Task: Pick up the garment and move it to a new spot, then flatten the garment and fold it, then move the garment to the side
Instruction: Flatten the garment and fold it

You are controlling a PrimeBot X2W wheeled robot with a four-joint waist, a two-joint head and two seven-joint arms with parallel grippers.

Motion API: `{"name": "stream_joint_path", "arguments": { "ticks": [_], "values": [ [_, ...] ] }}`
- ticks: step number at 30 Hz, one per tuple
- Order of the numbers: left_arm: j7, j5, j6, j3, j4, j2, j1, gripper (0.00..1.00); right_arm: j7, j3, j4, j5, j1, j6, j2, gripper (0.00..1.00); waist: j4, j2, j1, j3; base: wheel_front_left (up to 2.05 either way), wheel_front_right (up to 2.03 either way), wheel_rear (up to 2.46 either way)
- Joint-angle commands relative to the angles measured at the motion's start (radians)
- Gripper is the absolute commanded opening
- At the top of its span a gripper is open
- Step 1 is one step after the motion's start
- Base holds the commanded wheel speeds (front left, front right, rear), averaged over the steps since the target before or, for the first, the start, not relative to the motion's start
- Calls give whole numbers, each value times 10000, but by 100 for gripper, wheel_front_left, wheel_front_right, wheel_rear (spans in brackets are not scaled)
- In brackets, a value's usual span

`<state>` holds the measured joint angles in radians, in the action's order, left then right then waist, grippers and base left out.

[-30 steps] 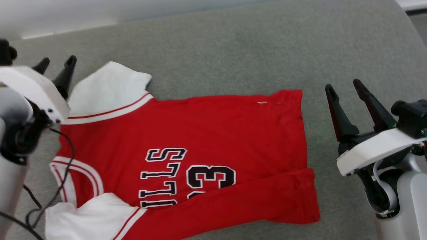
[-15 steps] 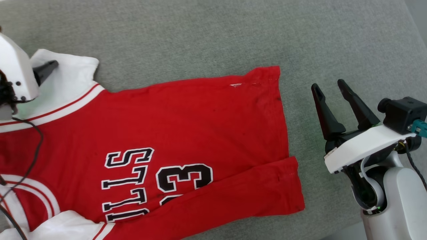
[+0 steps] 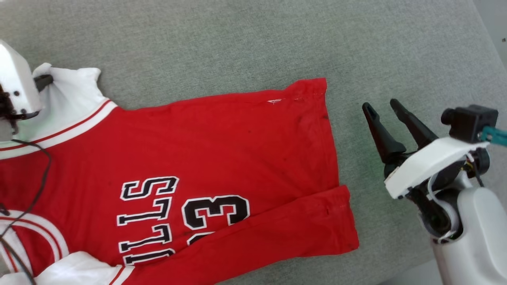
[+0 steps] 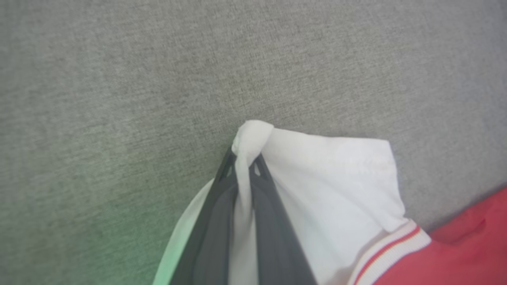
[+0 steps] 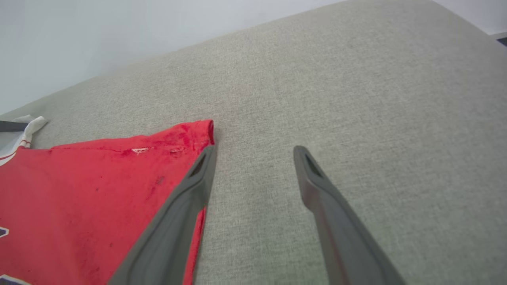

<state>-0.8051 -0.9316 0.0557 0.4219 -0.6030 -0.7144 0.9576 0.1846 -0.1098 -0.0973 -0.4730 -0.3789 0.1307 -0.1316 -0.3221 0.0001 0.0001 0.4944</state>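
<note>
On the grey cushion [image 3: 237, 39] the jersey [image 3: 222, 150] lies spread flat; my left pincer [image 4: 244, 160] is closed on its white sleeve [image 4: 328, 178], and my right pincer [image 3: 380, 105] stands open just beside the hem.

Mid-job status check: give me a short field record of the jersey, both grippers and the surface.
garment: red jersey spread on the surface, near long edge folded over the lettering
left gripper: jaws shut on the corner of the white sleeve
right gripper: jaws open, empty, beside the hem end and apart from it
surface: grey fabric
</note>
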Motion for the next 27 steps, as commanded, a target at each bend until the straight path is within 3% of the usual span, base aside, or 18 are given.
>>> {"name": "stream_joint_path", "arguments": {
  "ticks": [1, 9, 22, 24, 25, 27],
  "values": [
    [25, 37, -20, 182, -144, 265, -269, 0, 185, -22, -159, -94, -262, -2, -158, 100, 105, -1, -1, -87, 0, 0, 0],
    [567, 264, 76, 287, 230, 692, 456, 0, 2525, -615, -2105, -1017, -1750, 0, -892, 100, 1006, -1, -1, -341, 0, 0, 0],
    [1343, 330, 443, 585, 934, 1274, 604, 0, 4837, -2404, -4705, -1587, -3818, 0, -1421, 100, 2181, -1, -1, -205, 0, 0, 0],
    [1463, 276, 477, 578, 912, 1329, 518, 0, 5234, -2646, -5069, -1644, -3872, 0, -1429, 18, 2253, -1, -1, -254, 0, 0, 0],
    [1501, 255, 481, 589, 887, 1343, 466, 0, 5372, -2709, -5180, -1720, -3915, 0, -1417, 0, 2279, -1, -1, -285, 0, 0, 0],
    [1631, 207, 493, 561, 809, 1376, 382, 0, 5347, -2803, -5197, -1730, -4097, 2, -1501, 0, 2325, -1, -1, -378, 0, 0, 0]
  ]
}}
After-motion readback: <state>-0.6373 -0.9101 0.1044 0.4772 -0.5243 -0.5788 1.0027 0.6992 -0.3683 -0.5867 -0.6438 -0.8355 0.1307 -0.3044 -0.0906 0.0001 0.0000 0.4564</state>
